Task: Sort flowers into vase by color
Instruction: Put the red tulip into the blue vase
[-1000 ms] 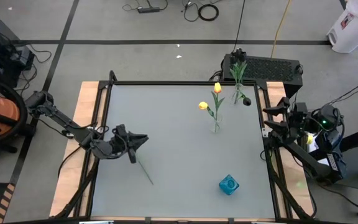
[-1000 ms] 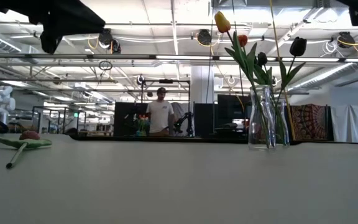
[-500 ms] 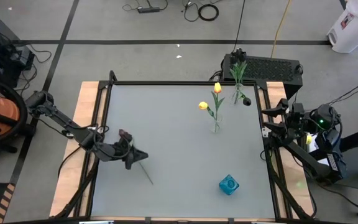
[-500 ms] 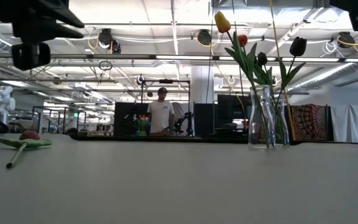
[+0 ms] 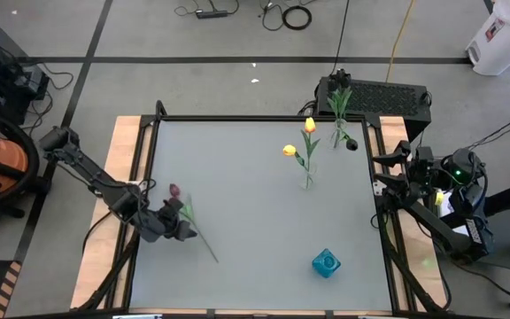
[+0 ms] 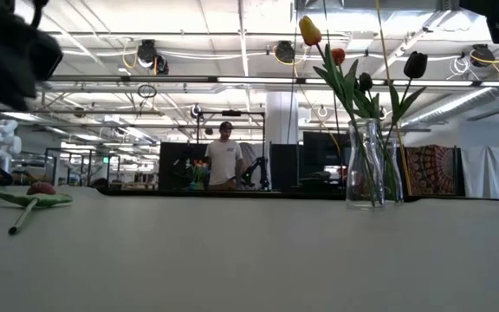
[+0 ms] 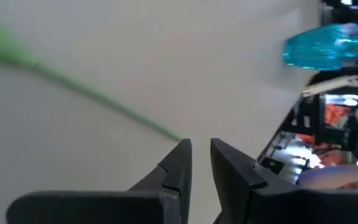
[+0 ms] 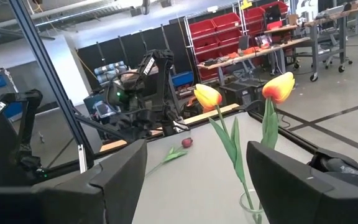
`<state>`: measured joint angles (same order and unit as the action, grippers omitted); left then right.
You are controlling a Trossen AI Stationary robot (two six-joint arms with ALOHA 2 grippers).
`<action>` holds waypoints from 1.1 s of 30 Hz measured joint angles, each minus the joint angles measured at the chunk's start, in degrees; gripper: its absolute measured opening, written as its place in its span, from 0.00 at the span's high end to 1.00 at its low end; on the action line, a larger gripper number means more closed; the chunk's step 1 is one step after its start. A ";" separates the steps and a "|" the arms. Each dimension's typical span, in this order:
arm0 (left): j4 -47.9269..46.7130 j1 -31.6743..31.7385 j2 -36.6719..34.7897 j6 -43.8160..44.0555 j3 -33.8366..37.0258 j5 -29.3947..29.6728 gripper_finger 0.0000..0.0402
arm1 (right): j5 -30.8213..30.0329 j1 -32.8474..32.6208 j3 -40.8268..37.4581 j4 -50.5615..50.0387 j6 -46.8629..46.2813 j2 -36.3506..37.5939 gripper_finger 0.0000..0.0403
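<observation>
Sorting is partly done: two yellow tulips (image 5: pixel 309 125) stand in a clear vase (image 5: pixel 307 180) and dark ones in another vase (image 5: pixel 338 133) behind, while a pinkish-red tulip (image 5: pixel 174 190) lies flat on the surface (image 5: pixel 255 221). Left hand (image 5: pixel 182 232) is above its stem, narrowly parted (gripping nothing); right hand (image 5: pixel 383 173) waits wide open at the edge.

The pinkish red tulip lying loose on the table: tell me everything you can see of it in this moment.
The pinkish red tulip is artificial-looking, with a small bud, green leaves just below the head and a long thin green stem. It lies flat on the grey table near its left edge, stem running diagonally toward the near side. The left gripper is above the stem's middle, fingers narrowly apart; they do not touch it. In the low view the bud rests on its leaves.
</observation>
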<state>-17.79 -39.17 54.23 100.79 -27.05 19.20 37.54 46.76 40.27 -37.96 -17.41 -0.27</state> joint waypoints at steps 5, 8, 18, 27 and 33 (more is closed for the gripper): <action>-3.33 -0.33 0.02 7.67 0.00 -3.27 0.84 | 0.00 0.01 0.00 -0.01 0.00 0.00 0.34; -5.89 -0.06 0.03 11.15 0.00 -5.21 0.84 | 0.00 0.02 0.00 -0.01 0.02 0.00 0.34; -14.94 3.09 3.30 15.22 0.00 -10.26 0.84 | -0.02 0.02 -0.02 -0.01 0.31 0.00 0.34; 0.08 5.58 10.16 6.78 0.00 -8.39 0.84 | -0.02 0.02 -0.02 -0.01 0.33 -0.01 0.34; 6.44 6.20 13.07 6.55 0.00 -7.10 0.84 | -0.02 0.02 -0.02 -0.08 0.57 -0.02 0.34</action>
<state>-11.35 -32.97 67.30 107.35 -27.05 12.10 37.52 46.78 40.25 -38.04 -16.84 -0.30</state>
